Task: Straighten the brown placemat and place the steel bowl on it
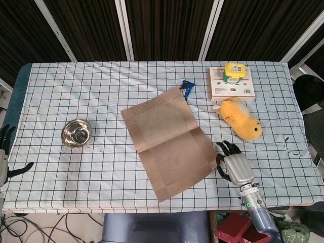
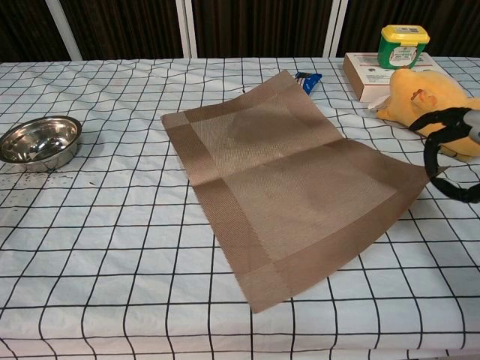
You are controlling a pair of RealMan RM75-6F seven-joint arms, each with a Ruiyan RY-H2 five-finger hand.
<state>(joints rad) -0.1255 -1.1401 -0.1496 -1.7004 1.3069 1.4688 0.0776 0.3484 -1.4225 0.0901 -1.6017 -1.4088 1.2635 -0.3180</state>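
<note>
The brown placemat lies askew across the middle of the checked table, turned diagonally. My right hand is at the mat's right corner, near the front right of the table, fingers curled around that corner and gripping it. Far to the left, the steel bowl sits upright on the cloth, apart from the mat. At the table's left edge my left hand hangs with fingers spread, holding nothing; the chest view does not show it.
A yellow plush toy lies just behind my right hand. Behind it stands a flat box with a yellow-lidded green tub on top. A blue packet touches the mat's far corner.
</note>
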